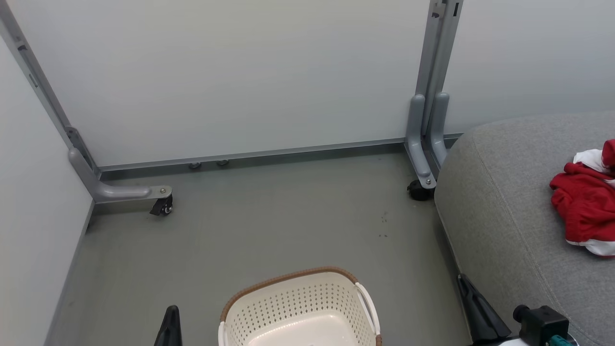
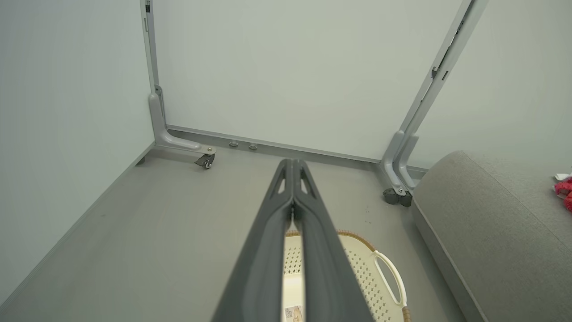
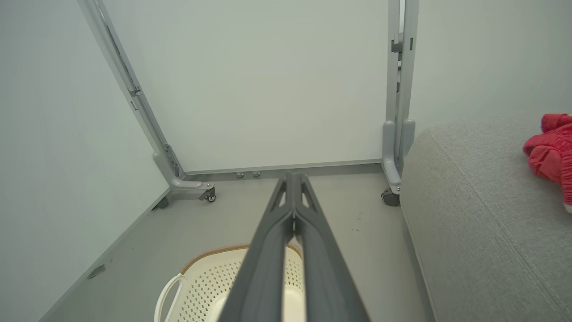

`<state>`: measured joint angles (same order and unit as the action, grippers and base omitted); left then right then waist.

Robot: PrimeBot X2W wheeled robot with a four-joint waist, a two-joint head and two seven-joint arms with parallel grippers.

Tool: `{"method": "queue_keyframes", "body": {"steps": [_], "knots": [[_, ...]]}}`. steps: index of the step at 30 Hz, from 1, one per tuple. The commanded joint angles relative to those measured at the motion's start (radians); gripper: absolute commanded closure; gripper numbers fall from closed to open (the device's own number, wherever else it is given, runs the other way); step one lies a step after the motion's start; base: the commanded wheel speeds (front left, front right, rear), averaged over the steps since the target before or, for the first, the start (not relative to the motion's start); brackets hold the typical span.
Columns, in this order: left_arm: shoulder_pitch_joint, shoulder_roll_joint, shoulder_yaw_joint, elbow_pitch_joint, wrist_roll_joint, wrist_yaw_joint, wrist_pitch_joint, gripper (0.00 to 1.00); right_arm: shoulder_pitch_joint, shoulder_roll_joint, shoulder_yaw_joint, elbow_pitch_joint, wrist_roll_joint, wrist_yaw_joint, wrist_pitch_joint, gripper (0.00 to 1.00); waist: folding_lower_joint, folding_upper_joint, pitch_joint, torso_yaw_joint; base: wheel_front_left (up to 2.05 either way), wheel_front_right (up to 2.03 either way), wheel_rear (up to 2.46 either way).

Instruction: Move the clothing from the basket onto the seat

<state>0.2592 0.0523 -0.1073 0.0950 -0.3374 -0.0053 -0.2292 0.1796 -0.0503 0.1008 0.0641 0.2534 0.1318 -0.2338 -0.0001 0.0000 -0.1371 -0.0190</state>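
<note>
Both hands hang above the grey floor [image 1: 269, 226] with their long dark fingers pressed together and nothing between them. The left hand [image 2: 292, 163] points toward the far white panel [image 1: 240, 77]; in its wrist view the two fingers meet along their tips. The right hand [image 3: 292, 175] points the same way, its fingers likewise closed tip to tip.

The basket [image 1: 298, 300] stands on the floor between the two hands. It lies to the right of and below the left hand, and to the left of and below the right hand. Its brown rim faces away from the hands, and one white handle [image 1: 369, 300] is on the side nearer the right hand. Under the left hand's fingers the basket's pale bottom shows, with a paper label [image 2: 292, 313] on it.

The seat [image 1: 504, 216] lies just beside the right hand, on its right, with its rounded edge running forward past the fingers. A red and white garment [image 1: 584, 206] lies crumpled on top of the seat, well apart from the right hand, ahead of it and further right.

Ahead of both hands, two grey frame legs on black wheels stand at the foot of the panel. One wheel [image 1: 162, 206] is beyond the left hand, and the other [image 1: 419, 191] touches or nearly touches the front corner of the seat.
</note>
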Motion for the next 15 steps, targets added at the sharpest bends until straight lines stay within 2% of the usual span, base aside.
{"method": "queue_keyframes", "body": {"steps": [1,15], "knots": [[-0.043,0.008,0.008,-0.01,-0.054,-0.008,0.007,1.0,-0.035,-0.009,-0.007,-0.007,0.058,0.0,0.008,1.0,0.0001,0.0,0.002,0.0,0.0,0.0,0.0],[-0.109,0.018,0.034,0.025,-0.298,-0.032,0.059,1.0,-0.086,-0.022,-0.027,0.028,0.32,0.0,0.056,1.0,0.0001,0.0,0.019,0.003,0.0,0.0,0.0]]}}
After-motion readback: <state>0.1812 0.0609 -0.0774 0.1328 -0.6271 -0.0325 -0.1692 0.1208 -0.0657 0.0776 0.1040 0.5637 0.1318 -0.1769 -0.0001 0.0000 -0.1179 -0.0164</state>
